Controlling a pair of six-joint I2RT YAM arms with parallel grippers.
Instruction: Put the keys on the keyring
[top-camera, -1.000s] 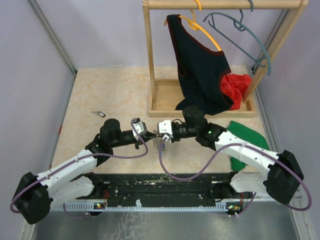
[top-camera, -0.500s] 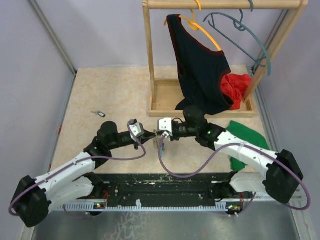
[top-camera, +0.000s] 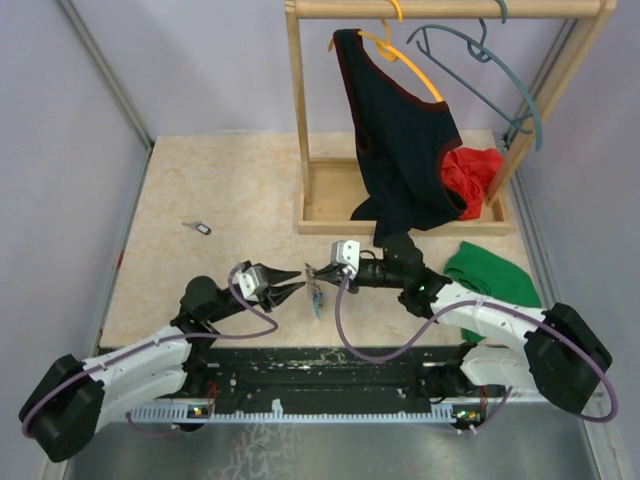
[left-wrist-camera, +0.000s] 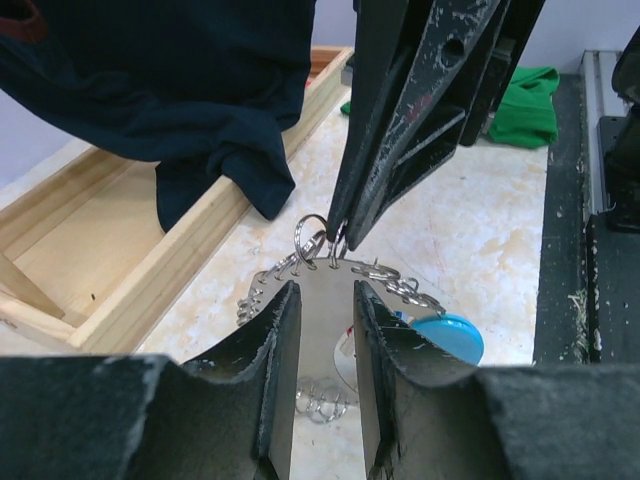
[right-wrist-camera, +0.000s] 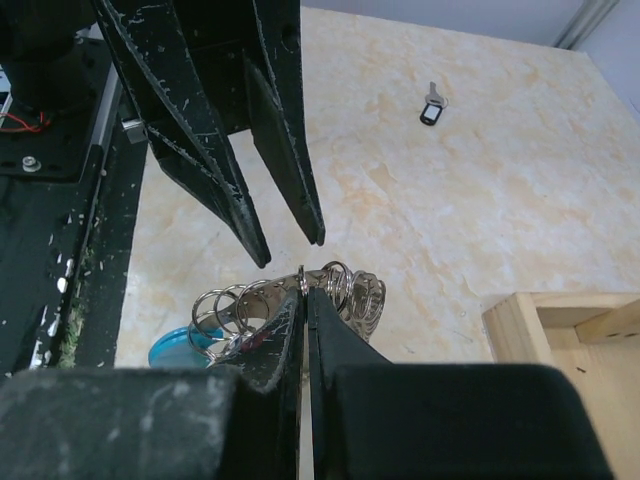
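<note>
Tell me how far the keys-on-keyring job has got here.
Done: nothing clearly; whether any key hangs on the keyring cannot be told. In hand: the right gripper is shut on the keyring, holding it above the table, and the left gripper faces it open and empty. Left: at least the silver key with a black tag lying on the table, away from both grippers.

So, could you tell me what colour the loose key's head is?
Silver; the key shows best in the right wrist view.

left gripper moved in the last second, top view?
Yes. The left gripper has turned and opened a little, its fingers staying nearly in place.
</note>
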